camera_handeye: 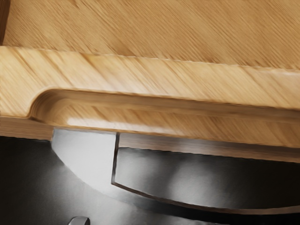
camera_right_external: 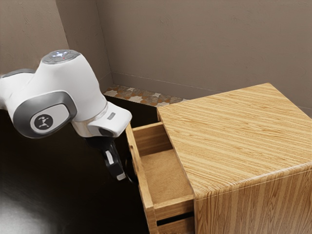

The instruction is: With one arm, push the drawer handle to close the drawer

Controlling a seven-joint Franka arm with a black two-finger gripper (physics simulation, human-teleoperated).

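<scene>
"What do you have in the exterior view?"

"1 white arm (camera_right_external: 61, 95), coming in from the exterior view's left, with its black gripper (camera_right_external: 119, 175) pointing down at the outer side of the drawer (camera_right_external: 139, 170)."

"And the handle?"

"The dark, curved handle (camera_right_external: 129, 171) is on the drawer's front, right beside the gripper's tip. I can't tell whether they touch."

"Is the gripper released or clenched?"

"Can't tell from here, sorry."

"How does the drawer stand?"

"Open. It sticks out of the wooden cabinet (camera_right_external: 239, 134), and you can look down onto its bare bottom. Below it, past a dark gap, there's more wood. Behind are brown walls (camera_right_external: 204, 48) and a strip of patterned floor (camera_right_external: 141, 95)."

"Now the wrist view?"

"The drawer's front close up: striped wood, with a long rounded scoop (camera_handeye: 154, 115) cut along its upper edge. The drawer's bottom lies on the inner side of that."

"Handle there too?"

"Yes, on the outer side: a shiny mount against the front, and a bar bowing away from the wood over a dark, glossy surface (camera_handeye: 28, 183)."
</scene>
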